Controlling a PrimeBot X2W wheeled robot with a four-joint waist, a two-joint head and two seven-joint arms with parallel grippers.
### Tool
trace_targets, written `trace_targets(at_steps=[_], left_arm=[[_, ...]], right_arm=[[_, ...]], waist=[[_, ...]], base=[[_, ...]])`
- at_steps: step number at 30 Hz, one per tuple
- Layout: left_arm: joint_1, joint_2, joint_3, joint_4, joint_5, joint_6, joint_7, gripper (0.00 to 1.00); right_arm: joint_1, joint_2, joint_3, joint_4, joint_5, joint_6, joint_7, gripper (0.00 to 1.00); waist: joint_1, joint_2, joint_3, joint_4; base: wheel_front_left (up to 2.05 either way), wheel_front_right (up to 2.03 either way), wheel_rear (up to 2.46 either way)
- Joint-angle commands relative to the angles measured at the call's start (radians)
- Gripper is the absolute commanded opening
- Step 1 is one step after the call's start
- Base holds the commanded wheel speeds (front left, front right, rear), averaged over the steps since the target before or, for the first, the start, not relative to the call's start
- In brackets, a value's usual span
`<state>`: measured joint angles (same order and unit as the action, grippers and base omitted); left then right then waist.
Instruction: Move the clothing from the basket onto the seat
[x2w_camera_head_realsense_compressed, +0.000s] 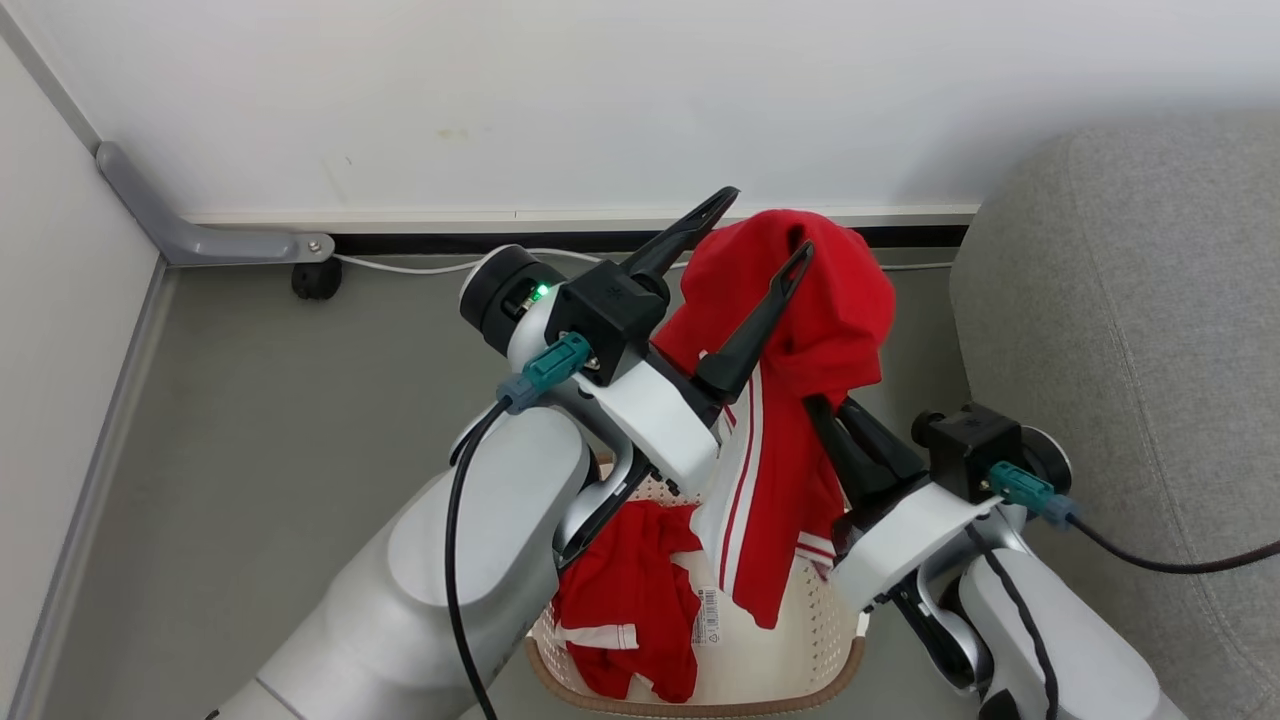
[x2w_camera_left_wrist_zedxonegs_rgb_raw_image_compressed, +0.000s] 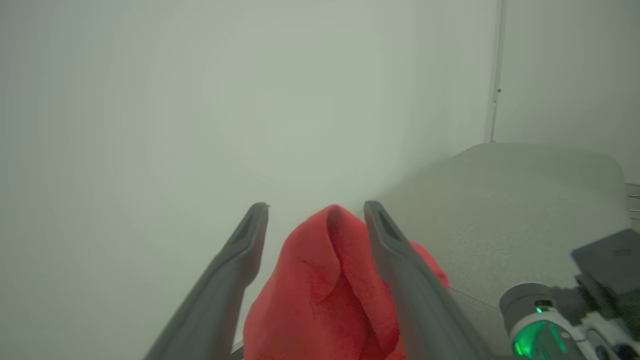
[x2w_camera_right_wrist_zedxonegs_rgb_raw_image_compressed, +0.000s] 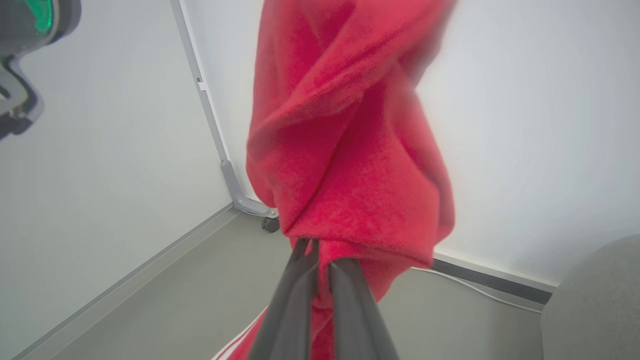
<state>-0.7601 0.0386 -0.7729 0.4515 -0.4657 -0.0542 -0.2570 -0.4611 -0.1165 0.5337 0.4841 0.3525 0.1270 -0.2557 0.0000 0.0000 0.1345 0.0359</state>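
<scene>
Lifted garment (x2w_camera_head_realsense_compressed: 800, 330): red with a white panel and striped trim. We find it hanging above the basket (x2w_camera_head_realsense_compressed: 805, 640), its lower tip dangling inside the rim.
Second garment (x2w_camera_head_realsense_compressed: 630, 590): red with white trim, crumpled inside the basket, in its left half.
Basket: cream, perforated, with a brown rim. A barcode sticker (x2w_camera_head_realsense_compressed: 708, 616) shows between the two garments.
Seat (x2w_camera_head_realsense_compressed: 1130, 300): grey upholstery, just right of the basket.
Right gripper (x2w_camera_right_wrist_zedxonegs_rgb_raw_image_compressed: 320, 252): we record it clenched on a fold of the lifted garment, above the basket's right side.
Left gripper (x2w_camera_head_realsense_compressed: 762, 225): fingers spread wide, gripping nothing. The garment's bunched top bulges between them, above the basket's far edge.
Floor (x2w_camera_head_realsense_compressed: 300, 420): grey, on all sides of the basket.
White cable (x2w_camera_head_realsense_compressed: 420, 266): we note it along the wall base, beyond the basket.
</scene>
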Motion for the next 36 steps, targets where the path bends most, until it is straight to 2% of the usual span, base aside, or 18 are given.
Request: trace_targets(at_steps=[1, 10, 17, 28, 36], left_arm=[[-0.007, 0.012, 0.035, -0.015, 0.013, -0.006, -0.005, 1.0], [0.045, 0.012, 0.069, 0.015, 0.049, -0.033, -0.005, 1.0], [0.11, 0.012, 0.09, 0.04, 0.083, -0.056, -0.005, 1.0], [0.208, 0.012, 0.162, 0.035, 0.12, -0.073, -0.005, 1.0], [0.253, 0.012, 0.191, 0.022, 0.127, -0.076, -0.005, 1.0]], right_arm=[[-0.003, 0.003, 0.004, -0.035, 0.004, 0.004, -0.006, 0.0], [0.012, -0.022, -0.057, -0.073, -0.003, 0.004, -0.006, 0.0], [0.015, -0.032, -0.102, -0.115, -0.008, 0.004, -0.006, 0.0], [0.009, -0.054, -0.143, -0.161, -0.012, 0.004, -0.006, 0.0], [-0.004, -0.068, -0.155, -0.18, -0.014, 0.004, -0.006, 0.0]], waist=[[0.0, 0.0, 0.001, -0.002], [0.0, 0.0, -0.002, -0.023], [0.0, 0.0, -0.01, -0.069], [0.0, 0.0, -0.028, -0.177], [0.0, 0.0, -0.052, -0.301]], base=[[0.0, 0.0, 0.0], [0.0, 0.0, 0.0], [0.0, 0.0, 0.0], [0.0, 0.0, 0.0], [0.0, 0.0, 0.0]])
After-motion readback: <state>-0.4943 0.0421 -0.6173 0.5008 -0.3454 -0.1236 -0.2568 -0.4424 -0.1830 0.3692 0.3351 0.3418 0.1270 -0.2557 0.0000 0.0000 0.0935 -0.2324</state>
